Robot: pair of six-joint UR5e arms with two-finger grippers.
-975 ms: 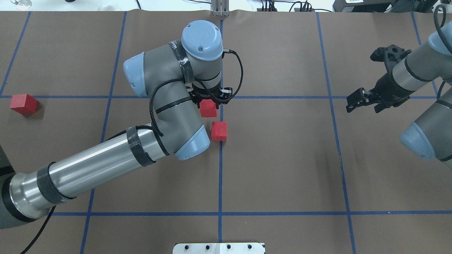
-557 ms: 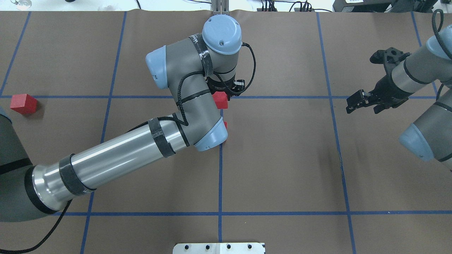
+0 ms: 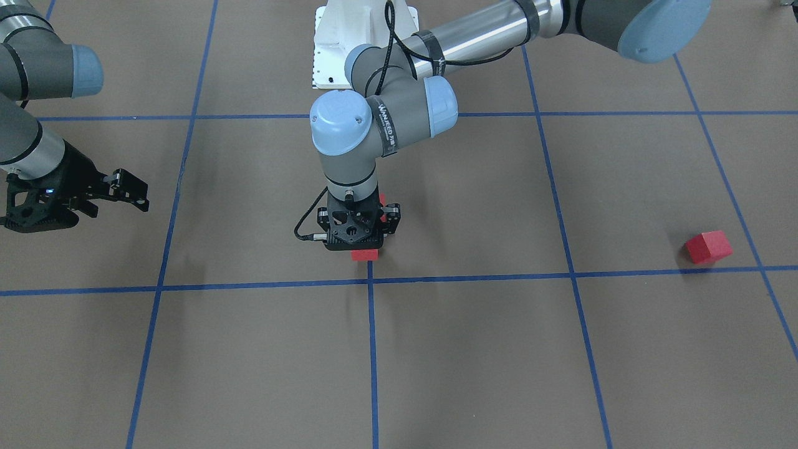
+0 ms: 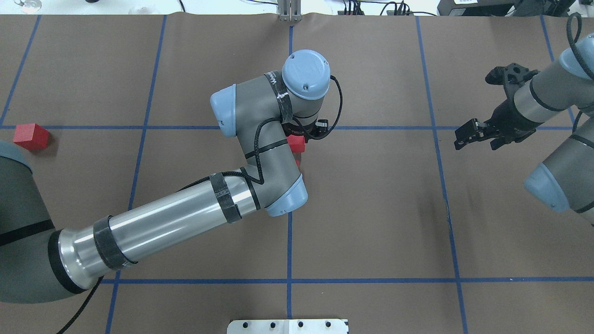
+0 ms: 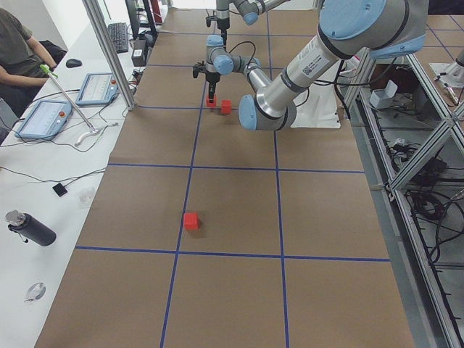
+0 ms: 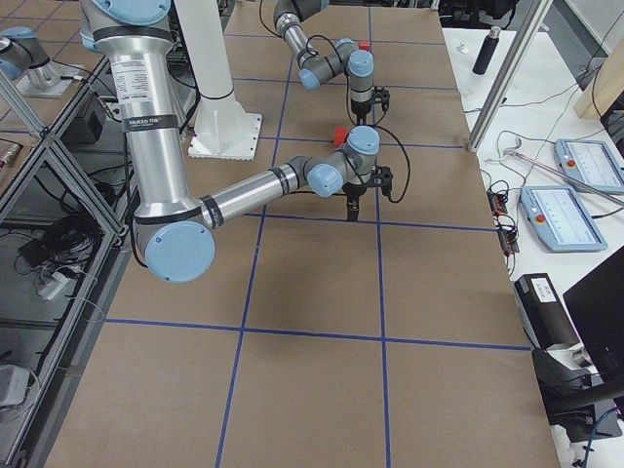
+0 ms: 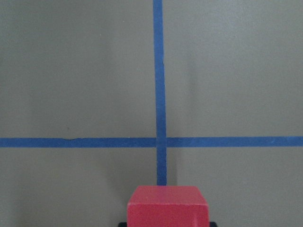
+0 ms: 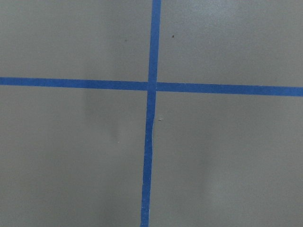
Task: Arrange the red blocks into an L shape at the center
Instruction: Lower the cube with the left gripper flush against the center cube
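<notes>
Red block [image 4: 297,144], clamped in the left jaws, has shifted right onto the centre line [image 4: 289,222], just beyond its resting neighbour [image 5: 226,106], so two L cells are nearly set. Third block [image 4: 30,136] sits far left; right jaws hang spread, empty.

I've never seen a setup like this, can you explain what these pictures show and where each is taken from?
These are two robot arms at a brown table marked with blue tape lines. Four fixed cameras look from overhead, from the front and from each table end; two small cameras ride on the wrists. The left arm reaches to the middle, its jaws gripping one red block. A second block sits close beside it, mostly hidden under the arm from overhead. A third block lies far off to the robot's left. The right arm hangs aside, jaws open and empty.
</notes>
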